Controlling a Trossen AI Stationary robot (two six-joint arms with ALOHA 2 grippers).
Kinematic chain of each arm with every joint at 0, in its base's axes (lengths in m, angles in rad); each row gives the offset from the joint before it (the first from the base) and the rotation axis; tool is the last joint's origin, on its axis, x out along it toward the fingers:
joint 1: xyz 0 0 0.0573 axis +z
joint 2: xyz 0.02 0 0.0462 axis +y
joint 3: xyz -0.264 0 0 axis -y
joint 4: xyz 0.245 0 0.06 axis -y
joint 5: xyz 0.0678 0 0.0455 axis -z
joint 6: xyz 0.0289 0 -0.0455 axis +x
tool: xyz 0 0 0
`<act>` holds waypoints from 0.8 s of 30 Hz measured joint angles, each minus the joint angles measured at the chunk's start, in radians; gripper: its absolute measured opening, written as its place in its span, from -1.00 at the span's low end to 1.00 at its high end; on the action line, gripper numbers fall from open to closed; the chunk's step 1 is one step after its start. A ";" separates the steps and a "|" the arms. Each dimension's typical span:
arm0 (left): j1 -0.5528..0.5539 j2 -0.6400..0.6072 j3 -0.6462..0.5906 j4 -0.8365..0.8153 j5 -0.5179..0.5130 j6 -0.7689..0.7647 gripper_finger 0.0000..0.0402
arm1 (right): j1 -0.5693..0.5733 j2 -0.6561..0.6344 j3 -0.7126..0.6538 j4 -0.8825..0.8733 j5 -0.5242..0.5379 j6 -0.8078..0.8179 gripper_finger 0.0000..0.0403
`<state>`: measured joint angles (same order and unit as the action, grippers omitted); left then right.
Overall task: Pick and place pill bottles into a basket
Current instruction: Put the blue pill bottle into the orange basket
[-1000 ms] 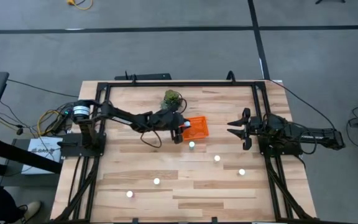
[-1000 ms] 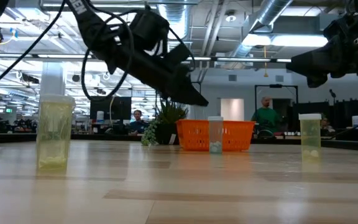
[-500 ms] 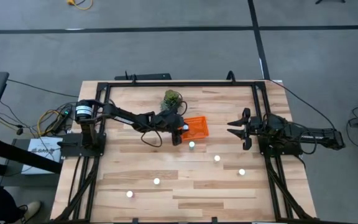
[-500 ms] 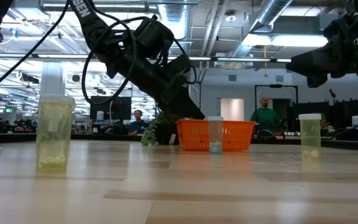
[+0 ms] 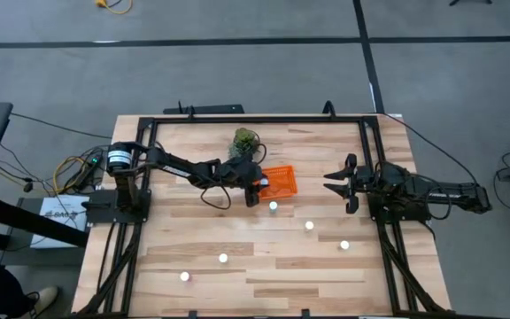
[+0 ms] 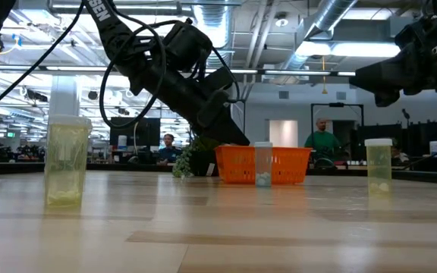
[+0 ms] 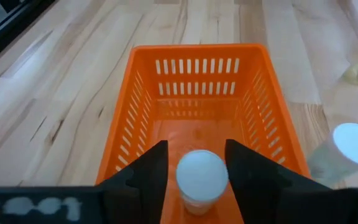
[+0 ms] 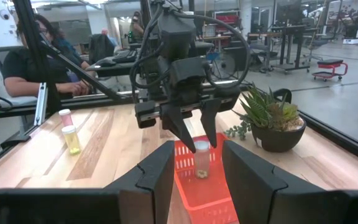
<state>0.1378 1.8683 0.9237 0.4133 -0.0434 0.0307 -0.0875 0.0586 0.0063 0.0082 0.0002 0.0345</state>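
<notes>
The orange basket [image 5: 282, 182] stands near the table's middle, also in the low view [image 6: 283, 167]. My left gripper [image 5: 257, 184] is low over the basket's left end, open. A white-capped pill bottle [image 7: 199, 177] stands upright between its fingers inside the basket, also seen from the right wrist [image 8: 201, 155]. Several more bottles stand on the table: one just before the basket [image 5: 274, 206], others toward the near edge [image 5: 309, 226] [image 5: 223, 259]. My right gripper [image 5: 343, 186] waits open and empty at the table's right. My left gripper comes at the bottle slanting down from the table's left, with one finger [image 7: 145, 171] on each side of the cap [image 7: 185, 171]. A strip of basket shows between that finger and the cap. Whether the other finger [image 7: 247, 168] touches the bottle, I cannot tell.
A green plant clump [image 5: 246, 139] sits just beyond the basket toward the far edge. A dark frame [image 5: 255, 118] runs around the table. People show in the room behind the table [image 6: 323, 140].
My left gripper has gone down toward the basket's left end with the bottle between its fingers, then stayed there for the last half second. The basket and the other bottles have kept their places.
</notes>
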 joint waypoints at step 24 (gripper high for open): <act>-0.229 -0.190 -0.002 -0.206 -0.042 0.155 -0.01 | 0.000 0.000 0.000 0.000 0.000 0.000 -0.36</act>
<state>-0.0914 1.6780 0.9218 0.2078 -0.0851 0.1853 -0.0874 0.0586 0.0065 0.0081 0.0002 0.0344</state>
